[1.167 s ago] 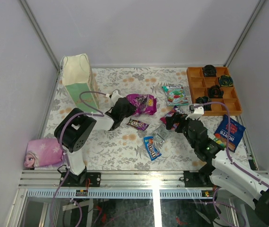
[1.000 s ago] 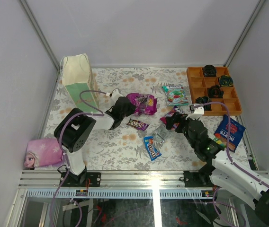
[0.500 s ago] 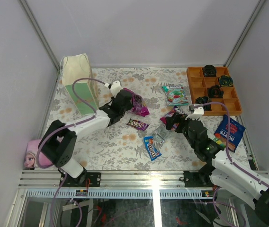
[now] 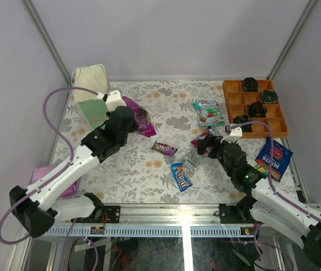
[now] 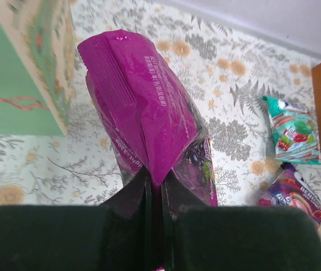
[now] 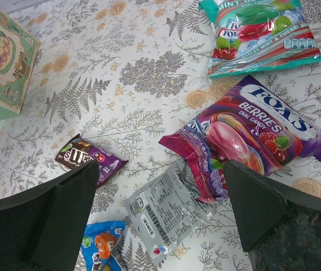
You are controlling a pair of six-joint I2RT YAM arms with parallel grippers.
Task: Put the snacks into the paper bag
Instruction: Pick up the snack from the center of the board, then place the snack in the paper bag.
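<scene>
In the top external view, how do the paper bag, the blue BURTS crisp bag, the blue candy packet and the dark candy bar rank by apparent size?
1. paper bag, partly covered by the left arm
2. blue BURTS crisp bag
3. blue candy packet
4. dark candy bar, only a little smaller

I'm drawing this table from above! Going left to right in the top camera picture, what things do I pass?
paper bag → magenta bag → dark candy bar → green-red sweets bag → orange tray
</scene>
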